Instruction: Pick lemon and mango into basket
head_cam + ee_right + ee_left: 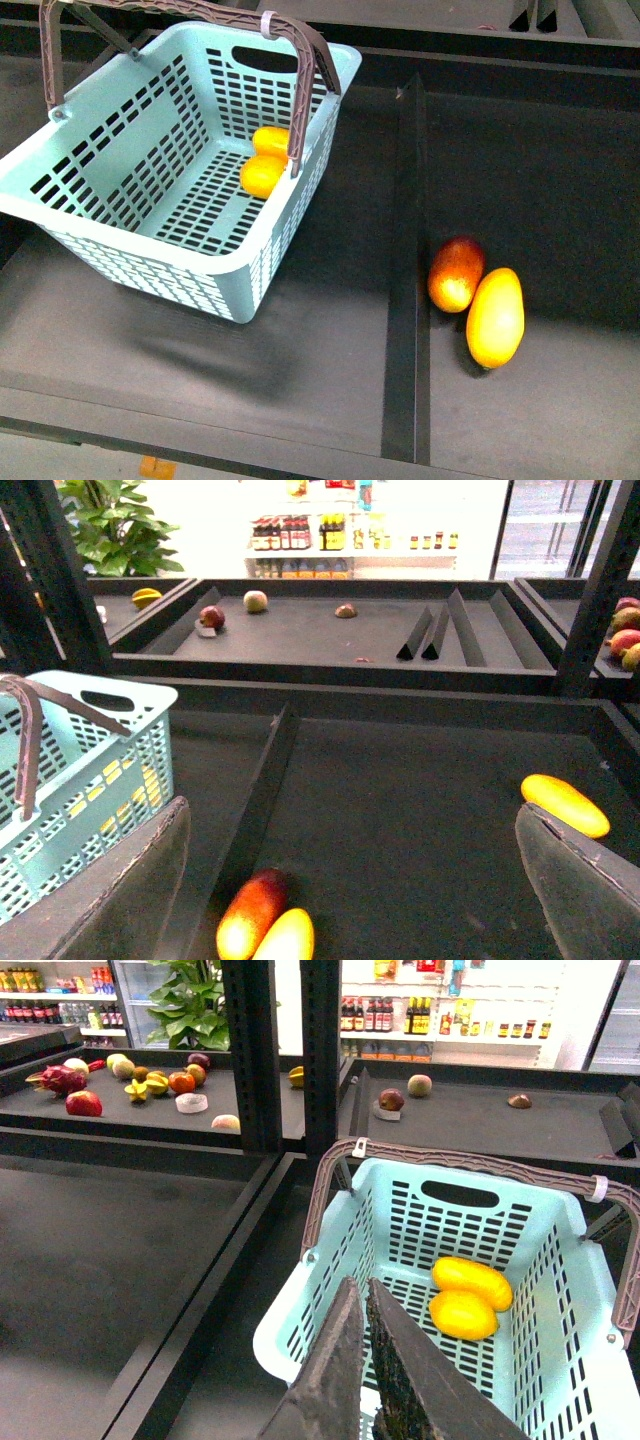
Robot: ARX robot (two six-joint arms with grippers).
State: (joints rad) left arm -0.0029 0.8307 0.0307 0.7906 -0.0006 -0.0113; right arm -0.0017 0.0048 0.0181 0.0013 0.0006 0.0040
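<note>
The light-teal basket hangs tilted above the left shelf bay, casting a shadow, its brown handles raised. Two yellow lemons lie together inside against its far wall. My left gripper is shut in the air, clear of the basket, above the lemons. In the right bay a red-and-yellow mango touches a plain yellow oval fruit. My right gripper stands wide open above that bay, the mango low beside one finger. Neither gripper shows in the front view.
A black divider separates the two bays. Another yellow oval fruit lies close to my right gripper's other finger. Black shelf posts stand behind. Farther shelves carry more fruit.
</note>
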